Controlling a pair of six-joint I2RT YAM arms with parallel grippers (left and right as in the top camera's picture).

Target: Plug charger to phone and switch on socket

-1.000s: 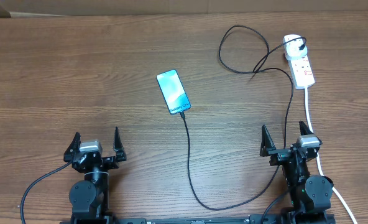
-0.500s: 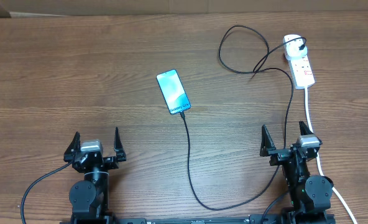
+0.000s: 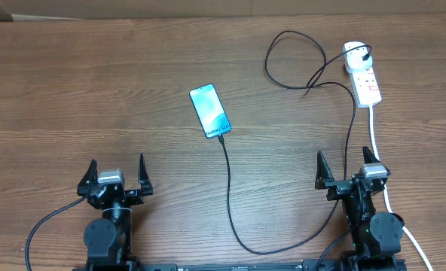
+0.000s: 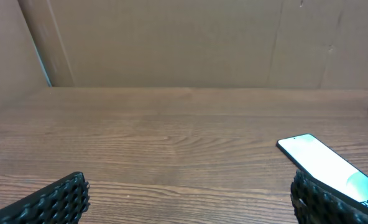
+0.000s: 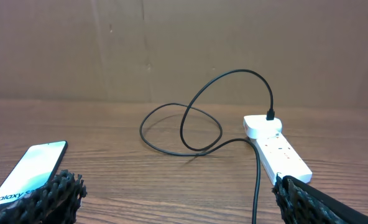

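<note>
The charger (image 3: 229, 181) touches the phone (image 3: 210, 111); socket (image 3: 364, 75) far right.

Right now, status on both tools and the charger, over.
Left tool, right tool open, empty. Phone has charger tip at bottom edge. Socket ahead of right tool, charger looped beside it.

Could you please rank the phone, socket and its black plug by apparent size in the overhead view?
1. the phone and the socket: too alike to rank.
2. the black plug: clearly smallest.
</note>
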